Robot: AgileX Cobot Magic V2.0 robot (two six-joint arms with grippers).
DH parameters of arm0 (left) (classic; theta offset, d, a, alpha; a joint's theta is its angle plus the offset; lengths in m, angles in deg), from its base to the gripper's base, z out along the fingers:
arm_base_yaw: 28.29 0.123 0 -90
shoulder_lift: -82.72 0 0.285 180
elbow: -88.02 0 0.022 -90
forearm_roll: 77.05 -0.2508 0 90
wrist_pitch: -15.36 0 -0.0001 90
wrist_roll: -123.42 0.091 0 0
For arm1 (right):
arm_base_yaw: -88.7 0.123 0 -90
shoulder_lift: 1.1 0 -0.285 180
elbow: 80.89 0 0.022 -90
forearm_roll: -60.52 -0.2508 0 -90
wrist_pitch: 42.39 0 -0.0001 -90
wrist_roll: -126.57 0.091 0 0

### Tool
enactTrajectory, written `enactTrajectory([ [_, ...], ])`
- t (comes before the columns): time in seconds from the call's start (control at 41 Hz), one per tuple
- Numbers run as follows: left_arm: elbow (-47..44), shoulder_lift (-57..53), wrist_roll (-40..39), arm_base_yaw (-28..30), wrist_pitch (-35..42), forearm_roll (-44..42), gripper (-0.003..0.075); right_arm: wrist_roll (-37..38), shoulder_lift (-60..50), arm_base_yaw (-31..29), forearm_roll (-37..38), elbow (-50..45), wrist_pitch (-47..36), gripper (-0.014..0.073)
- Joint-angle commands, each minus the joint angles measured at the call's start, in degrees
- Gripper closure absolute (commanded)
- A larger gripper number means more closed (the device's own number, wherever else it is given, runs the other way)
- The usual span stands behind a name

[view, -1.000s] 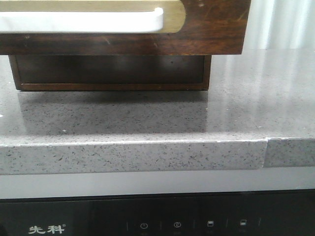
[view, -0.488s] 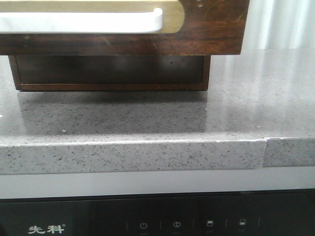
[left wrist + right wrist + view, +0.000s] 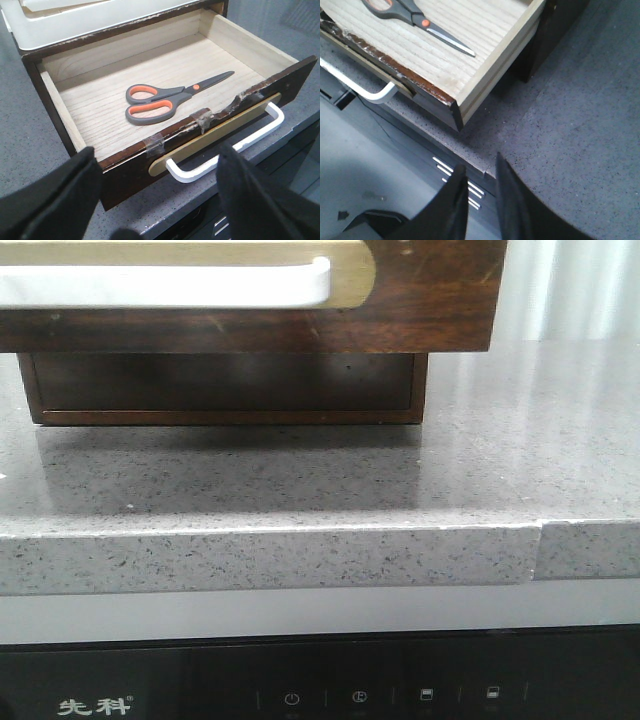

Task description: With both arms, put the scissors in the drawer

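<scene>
The scissors (image 3: 155, 102) lie flat on the pale wooden floor of the pulled-out drawer (image 3: 125, 175), grey blades closed, with nothing touching them; their blade also shows in the right wrist view (image 3: 447, 40). My left gripper (image 3: 156, 150) hangs open in front of the drawer's white bar handle (image 3: 225, 150), holding nothing. Off the drawer's corner (image 3: 455, 107), my right gripper (image 3: 480, 162) is over the counter edge with a narrow gap between its fingers and nothing in them. The front view shows only the drawer front (image 3: 430, 300) and handle (image 3: 200, 285), no arms.
The drawer juts from a dark cabinet (image 3: 220, 385) standing on a grey speckled counter (image 3: 300, 480). Below the counter edge is a black appliance panel (image 3: 300, 690) with touch icons. A white tray (image 3: 100, 20) sits on top of the cabinet.
</scene>
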State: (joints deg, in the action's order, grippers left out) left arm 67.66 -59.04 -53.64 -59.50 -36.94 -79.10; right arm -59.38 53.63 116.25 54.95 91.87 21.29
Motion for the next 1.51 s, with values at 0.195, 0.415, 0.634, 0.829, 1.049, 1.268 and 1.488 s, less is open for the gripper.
enactTrajectory([
  [0.195,1.9,0.4,-0.1,-0.5,4.3,0.3,0.0249,0.3,-14.5,-0.1,-0.6,-9.0,-7.6,0.0424],
  [0.415,1.9,0.4,-0.1,-0.5,4.4,0.3,0.0249,0.3,-17.4,-0.1,-0.6,-11.2,-7.4,0.0424],
  [0.634,1.9,0.4,-0.1,-0.5,4.4,0.3,0.0249,0.3,-17.4,-0.1,-0.6,-12.5,-7.9,0.0424],
  [0.829,1.9,0.4,-0.2,-0.5,4.3,1.0,0.0374,0.3,-17.4,-0.1,-0.6,-12.6,-8.4,0.0516],
  [1.049,1.9,0.4,-0.2,-0.5,4.2,2.1,0.0647,0.3,-17.4,-0.1,-0.6,-12.6,-8.3,0.0717],
  [1.268,1.9,0.4,-0.2,-0.5,4.3,2.5,0.0741,0.3,-17.4,-0.1,-0.5,-12.6,-9.0,0.0711],
  [1.488,1.9,0.4,-0.2,-0.5,4.3,2.5,0.0741,0.3,-17.4,-0.1,-0.5,-12.6,-8.6,0.0711],
])
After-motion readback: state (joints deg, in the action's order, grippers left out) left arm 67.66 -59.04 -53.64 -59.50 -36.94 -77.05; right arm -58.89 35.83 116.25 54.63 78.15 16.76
